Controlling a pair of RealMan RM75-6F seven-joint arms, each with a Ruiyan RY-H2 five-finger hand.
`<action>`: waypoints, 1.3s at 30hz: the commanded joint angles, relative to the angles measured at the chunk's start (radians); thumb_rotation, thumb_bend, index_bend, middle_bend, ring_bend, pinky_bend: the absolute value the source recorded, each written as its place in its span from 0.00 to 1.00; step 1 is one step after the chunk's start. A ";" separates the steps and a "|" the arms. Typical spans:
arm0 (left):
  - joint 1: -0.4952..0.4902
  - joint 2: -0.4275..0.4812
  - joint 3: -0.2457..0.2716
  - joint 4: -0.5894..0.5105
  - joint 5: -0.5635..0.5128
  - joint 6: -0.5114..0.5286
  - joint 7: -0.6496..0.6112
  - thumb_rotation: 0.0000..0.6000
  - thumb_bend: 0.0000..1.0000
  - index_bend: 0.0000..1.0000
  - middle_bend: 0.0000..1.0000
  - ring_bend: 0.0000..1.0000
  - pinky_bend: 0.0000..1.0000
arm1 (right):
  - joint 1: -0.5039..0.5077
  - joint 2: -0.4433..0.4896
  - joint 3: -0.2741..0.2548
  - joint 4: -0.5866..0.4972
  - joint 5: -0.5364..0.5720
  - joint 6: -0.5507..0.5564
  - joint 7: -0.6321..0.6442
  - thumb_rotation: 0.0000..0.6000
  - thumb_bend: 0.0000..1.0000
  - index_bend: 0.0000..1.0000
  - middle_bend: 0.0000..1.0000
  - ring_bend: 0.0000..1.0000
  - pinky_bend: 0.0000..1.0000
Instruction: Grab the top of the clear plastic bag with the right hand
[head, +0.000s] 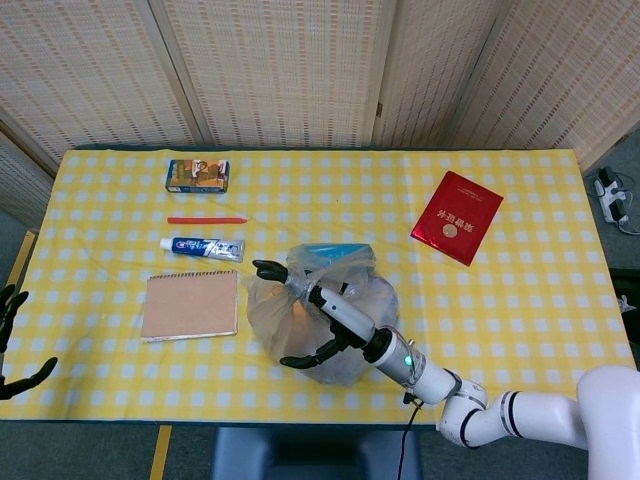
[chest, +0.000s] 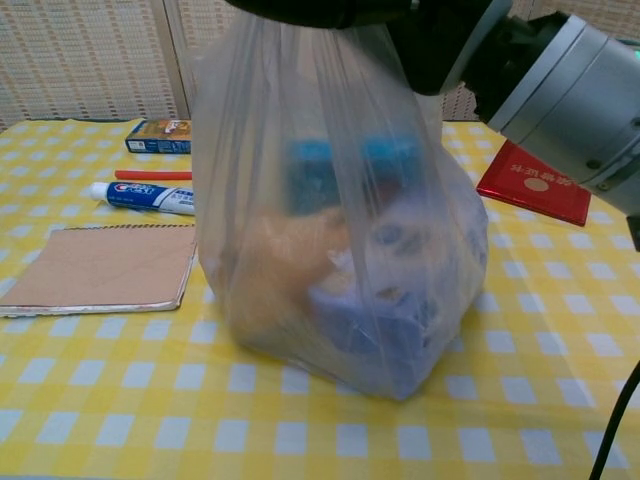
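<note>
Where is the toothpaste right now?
In the head view the toothpaste lies on the left part of the table, between the red pencil behind it and the brown notebook in front, left of the clear plastic bag.

A staged test room: woven folding screens (head: 290, 70) behind a yellow-checked table (head: 540, 300).

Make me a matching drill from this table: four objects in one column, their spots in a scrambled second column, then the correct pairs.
Objects
1. clear plastic bag
2. red booklet
3. brown spiral notebook
4. white toothpaste tube

Places
A. flat on the cloth, left of the bag
B. gathered at its top in the right robot hand
C. just behind the notebook
D. alone toward the table's right side

Pairs: 1-B, 2-D, 3-A, 4-C
</note>
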 joint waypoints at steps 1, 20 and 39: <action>0.000 0.000 0.000 0.000 0.000 0.000 0.000 1.00 0.25 0.00 0.00 0.03 0.00 | 0.002 0.010 0.014 -0.038 0.070 -0.014 0.161 1.00 0.26 0.00 0.01 0.04 0.00; 0.009 -0.004 0.003 -0.017 0.004 0.009 0.037 1.00 0.25 0.00 0.00 0.03 0.00 | 0.003 0.089 0.050 -0.148 0.182 -0.134 0.466 1.00 0.26 0.50 0.59 0.51 0.51; 0.010 0.001 0.008 -0.019 0.017 0.010 0.023 1.00 0.25 0.00 0.00 0.03 0.00 | -0.059 0.162 0.179 -0.436 0.400 -0.239 0.304 1.00 0.38 0.71 0.82 0.71 0.91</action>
